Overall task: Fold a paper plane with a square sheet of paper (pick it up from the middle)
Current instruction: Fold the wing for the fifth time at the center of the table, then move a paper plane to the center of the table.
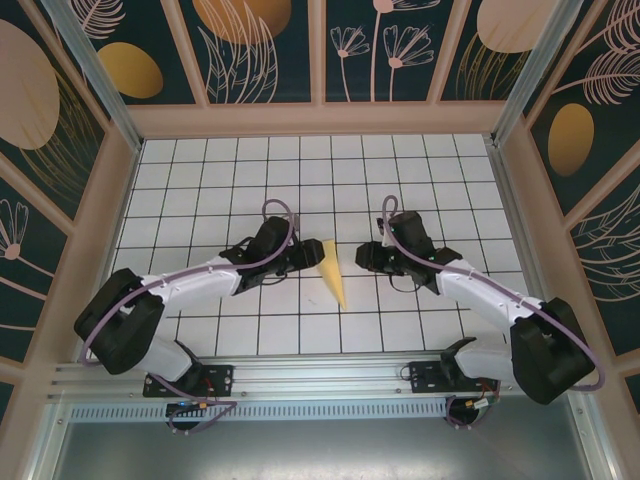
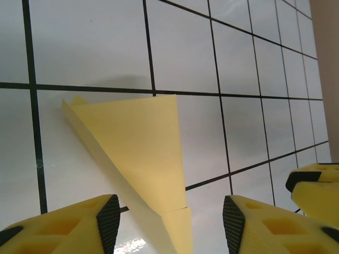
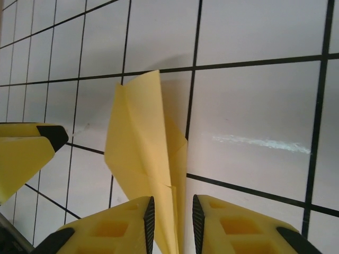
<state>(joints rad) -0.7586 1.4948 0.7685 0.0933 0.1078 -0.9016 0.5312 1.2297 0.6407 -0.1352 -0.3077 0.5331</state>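
Paper plane [image 1: 331, 270] lies between the tools, tip nearward; left tool [image 2: 170, 217] gapes wide, right tool [image 3: 172, 211] barely parted to the plane's right, neither gripping.

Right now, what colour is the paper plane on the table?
The paper plane is plain pale yellow, seen best in the left wrist view.

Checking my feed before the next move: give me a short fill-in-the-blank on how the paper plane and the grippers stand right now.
The paper plane lying on the gridded table is ___ in colour. In the top view its pointed tip aims at the ___ edge of the table. The left gripper has its jaws ___, set wider apart than those of the right gripper.
Missing words: yellow; near; open.
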